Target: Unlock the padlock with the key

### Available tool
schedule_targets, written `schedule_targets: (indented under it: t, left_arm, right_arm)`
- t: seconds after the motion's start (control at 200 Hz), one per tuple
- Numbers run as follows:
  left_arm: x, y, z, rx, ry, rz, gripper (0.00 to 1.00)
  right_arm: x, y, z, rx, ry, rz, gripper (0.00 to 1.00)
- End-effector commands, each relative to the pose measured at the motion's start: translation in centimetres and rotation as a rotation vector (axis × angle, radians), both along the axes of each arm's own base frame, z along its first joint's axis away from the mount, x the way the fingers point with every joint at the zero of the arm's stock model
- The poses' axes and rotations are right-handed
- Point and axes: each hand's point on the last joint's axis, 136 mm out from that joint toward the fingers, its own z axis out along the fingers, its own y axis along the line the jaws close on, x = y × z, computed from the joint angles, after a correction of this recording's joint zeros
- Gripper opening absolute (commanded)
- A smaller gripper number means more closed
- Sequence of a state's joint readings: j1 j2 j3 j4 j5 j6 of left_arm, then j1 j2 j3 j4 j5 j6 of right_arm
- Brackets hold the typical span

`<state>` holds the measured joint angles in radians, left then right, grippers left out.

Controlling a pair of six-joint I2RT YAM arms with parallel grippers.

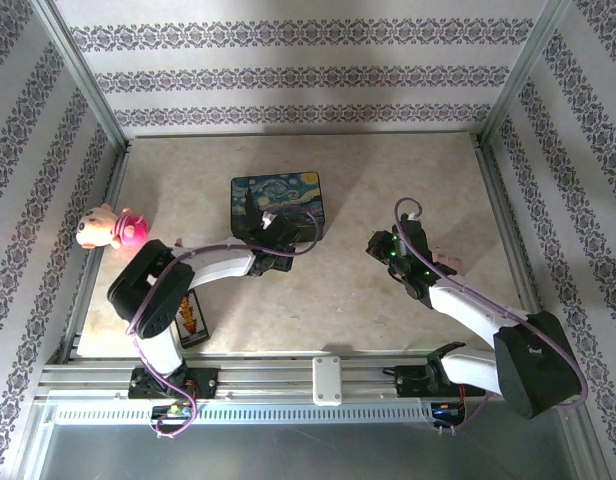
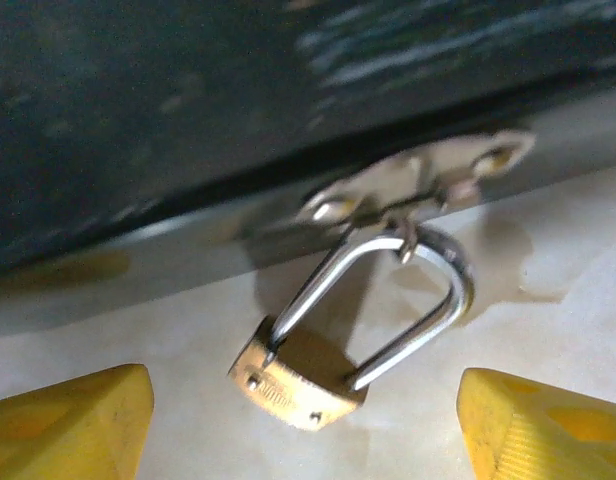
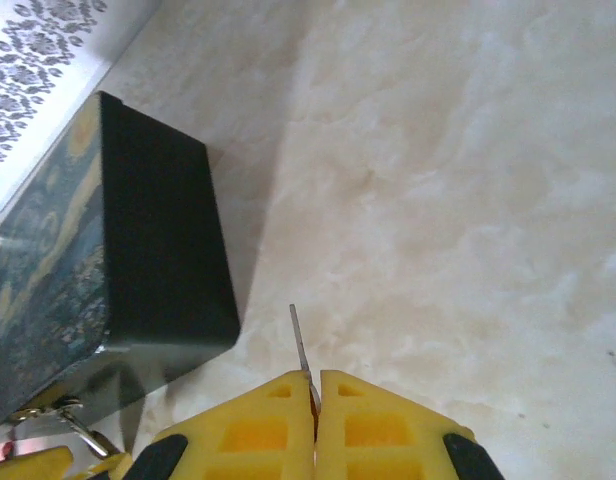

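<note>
Left wrist: released left end effector point(image 2: 303, 400) straddles padlock point(image 2: 288, 385); crooked squeeze could skid it; right end effector point(image 3: 315, 385) clenches key point(image 3: 299, 340).

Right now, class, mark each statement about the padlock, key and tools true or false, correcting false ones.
1. The shackle of the padlock passes through the latch of the box. True.
2. The left tool grips the padlock. False: its fingers stand open either side, not touching it.
3. The right tool is shut on the key. True.
4. The key sits in the padlock. False: the right tool holds it away, above the table.
</note>
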<state>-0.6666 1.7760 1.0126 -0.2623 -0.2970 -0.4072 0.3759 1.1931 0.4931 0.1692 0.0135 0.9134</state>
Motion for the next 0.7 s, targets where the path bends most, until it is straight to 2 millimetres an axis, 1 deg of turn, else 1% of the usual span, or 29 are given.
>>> schedule_targets:
  t: [0.0,0.075,0.125,0.23,0.36,0.415,0.445,0.59,0.695]
  left_arm:
    - [1.8,-1.0,0.4,0.032,-0.032,-0.025,0.79]
    - [2.0,-1.8,0.2,0.008,-0.017,-0.033,0.77]
    - [2.0,-2.3,0.2,-0.012,-0.009,-0.034,0.73]
    - [1.7,-2.9,0.6,-0.032,-0.01,-0.023,0.7]
    - [0.9,-3.1,1.0,-0.026,-0.018,0.015,0.64]
    - [0.6,-2.8,1.0,-0.033,-0.02,0.049,0.57]
    - [0.5,-2.7,0.9,-0.038,-0.02,0.061,0.56]
    - [0.1,-2.1,1.2,-0.058,-0.037,0.091,0.56]
    - [0.3,-1.5,1.1,-0.048,-0.049,0.112,0.62]
  right_arm:
    - [-0.3,-0.8,-0.3,-0.046,0.001,-0.021,0.0]
    - [-0.2,-0.7,-0.2,-0.046,-0.003,-0.02,0.0]
    - [-0.2,-0.7,-0.2,-0.049,-0.001,-0.018,0.0]
    - [-0.1,-0.7,-0.1,-0.049,0.0,-0.016,0.0]
    - [0.0,-0.6,0.0,-0.048,-0.002,-0.015,0.0]
    - [0.0,-0.6,0.0,-0.049,-0.003,-0.011,0.0]
    - [0.0,-0.6,-0.1,-0.051,-0.001,-0.011,0.0]
    - [0.0,-0.4,0.0,-0.052,-0.004,-0.005,0.0]
    - [0.0,-0.3,-0.1,-0.054,-0.003,-0.001,0.0]
